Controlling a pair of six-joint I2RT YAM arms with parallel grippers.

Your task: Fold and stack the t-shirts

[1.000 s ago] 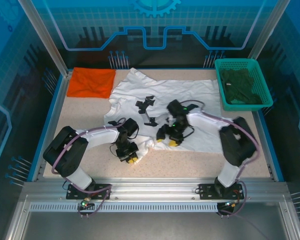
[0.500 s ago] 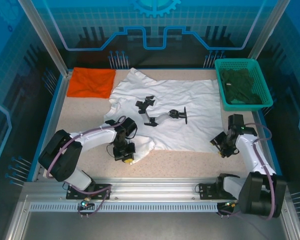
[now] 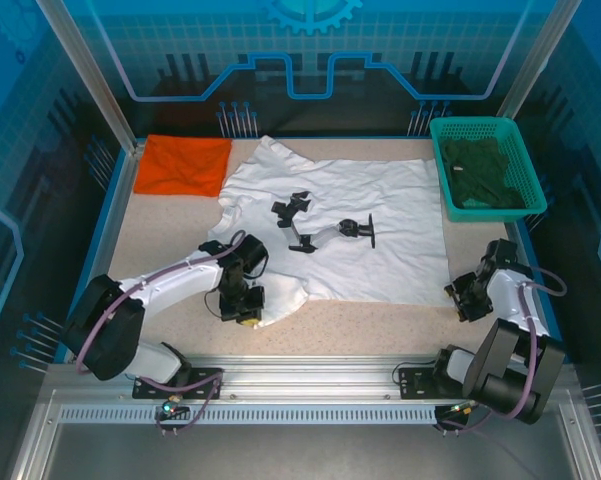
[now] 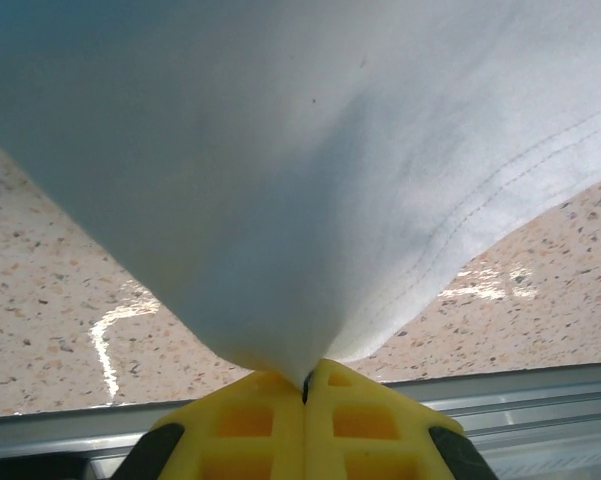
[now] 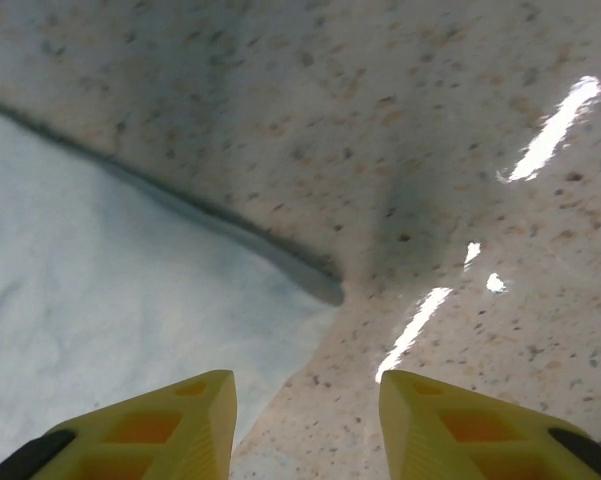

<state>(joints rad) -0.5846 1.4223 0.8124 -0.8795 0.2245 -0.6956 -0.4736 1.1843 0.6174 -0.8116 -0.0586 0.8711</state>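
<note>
1. Stack base, likely: the orange t-shirt [image 3: 185,165] lies folded in the far left corner of the table [image 3: 380,325], well apart from the arms.
2. The left gripper [image 3: 242,318] [image 4: 305,380] has its yellow fingers pinched tight on the near-left edge of the white t-shirt [image 3: 380,250] [image 4: 280,180], a hold suited to lifting that edge over for a fold.
3. The white t-shirt lies spread across the middle, black marks facing up.
4. The right gripper [image 3: 470,300] [image 5: 305,400] sits low at the shirt's near-right corner, fingers parted and holding nothing, one over cloth and one over bare table, apparently lined up to take the matching corner.
5. A green basket [image 3: 485,128] stands far right, holding dark cloth.
</note>
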